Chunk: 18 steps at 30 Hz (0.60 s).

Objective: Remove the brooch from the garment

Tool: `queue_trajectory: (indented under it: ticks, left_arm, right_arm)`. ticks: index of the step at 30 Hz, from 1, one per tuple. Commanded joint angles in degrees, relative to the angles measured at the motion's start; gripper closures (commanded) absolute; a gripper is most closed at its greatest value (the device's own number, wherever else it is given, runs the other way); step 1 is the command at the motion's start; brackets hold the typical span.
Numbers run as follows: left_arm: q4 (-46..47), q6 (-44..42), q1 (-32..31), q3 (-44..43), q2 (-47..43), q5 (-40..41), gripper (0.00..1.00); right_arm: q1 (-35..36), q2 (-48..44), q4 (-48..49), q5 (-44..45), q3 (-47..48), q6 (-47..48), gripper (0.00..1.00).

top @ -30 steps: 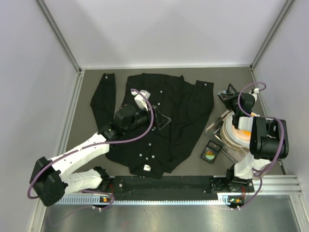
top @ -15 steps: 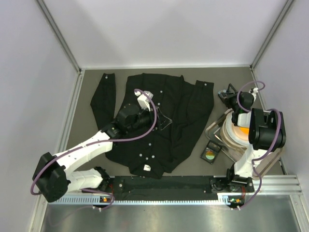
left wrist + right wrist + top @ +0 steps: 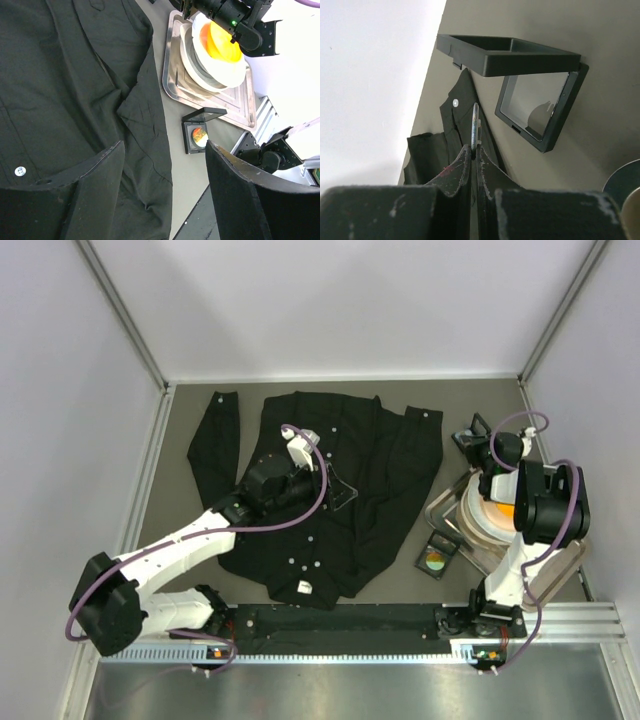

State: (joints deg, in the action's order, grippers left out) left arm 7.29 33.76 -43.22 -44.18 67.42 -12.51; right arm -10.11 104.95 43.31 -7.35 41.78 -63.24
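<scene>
**A:** Right gripper (image 3: 472, 149): fingers pinched shut on a thin silvery piece seen edge-on, taken to be the brooch (image 3: 475, 125). It is off the garment (image 3: 380, 480), held just in front of an open black display case (image 3: 535, 107).

**B:** Hold quality?

**A:** Only its near end sits between the tips; the rest projects beyond them. Judged risk: on a quick wrist move it pivots or slips out and drops, possibly back onto the garment.

**B:** Other hazards?

**A:** The case's raised lid is near the brooch. A careless approach could knock the case aside or catch the brooch on the frame.

Left gripper (image 3: 165, 150): fingers wide apart, empty, over the garment's front. If it descends it could snag a fold and drag the garment toward the steel tray (image 3: 215, 102).
</scene>
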Motion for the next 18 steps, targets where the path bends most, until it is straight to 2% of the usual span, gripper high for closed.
queue_trajectory:
  ticks: [1,18]
  left_arm:
    - [2.47,0.08,-0.20,-2.40,0.26,-0.93,0.30]
    - [2.64,-0.10,-0.20,-1.61,0.00,-0.50,0.29]
  right_arm:
    - [-0.61,0.43,3.10,2.96,0.94,-0.57,1.00]
    - [-0.61,1.93,0.37,5.77,2.34,-1.36,1.00]
